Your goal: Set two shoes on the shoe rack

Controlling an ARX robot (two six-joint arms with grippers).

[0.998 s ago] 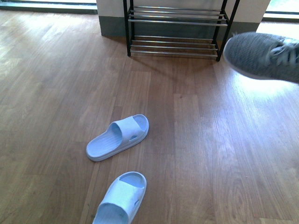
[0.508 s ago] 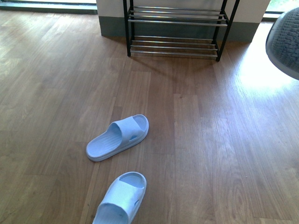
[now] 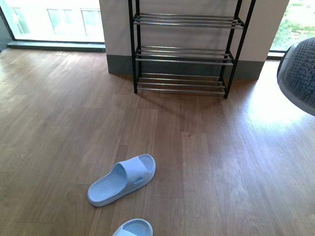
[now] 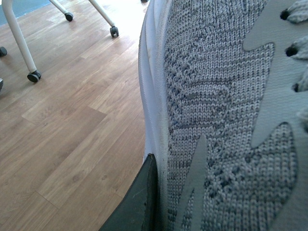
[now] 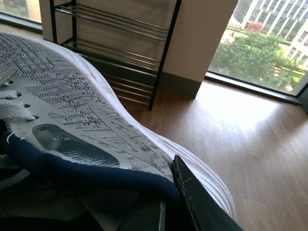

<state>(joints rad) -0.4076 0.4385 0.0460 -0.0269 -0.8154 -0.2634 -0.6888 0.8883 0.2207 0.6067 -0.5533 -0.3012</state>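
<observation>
- The right gripper is clamped on the navy collar of a grey sneaker, carried in the air at the right edge of the front view, well apart from the rack.
- A second ago that sneaker showed its toe and laces further into the frame. Only its rounded toe shows now, out to the right.
- The front view has swung upward in the last half second. Three chrome tiers of the rack show where two did, and the windows behind have come into view.
- The slide now sits lower in frame on the floor, and the second slide is nearly cut off at the bottom edge. Neither appears to have shifted on the boards.
- A second sneaker fills the left wrist view, with one dark finger of the left gripper pressed to its white sole. The other finger is hidden, but the shoe hangs clear of the floor, so the grip appears closed on it.
- No shoe rests on any tier in view. The carry looks under way, with the rack now framed for the approach, and placing has not begun.
</observation>
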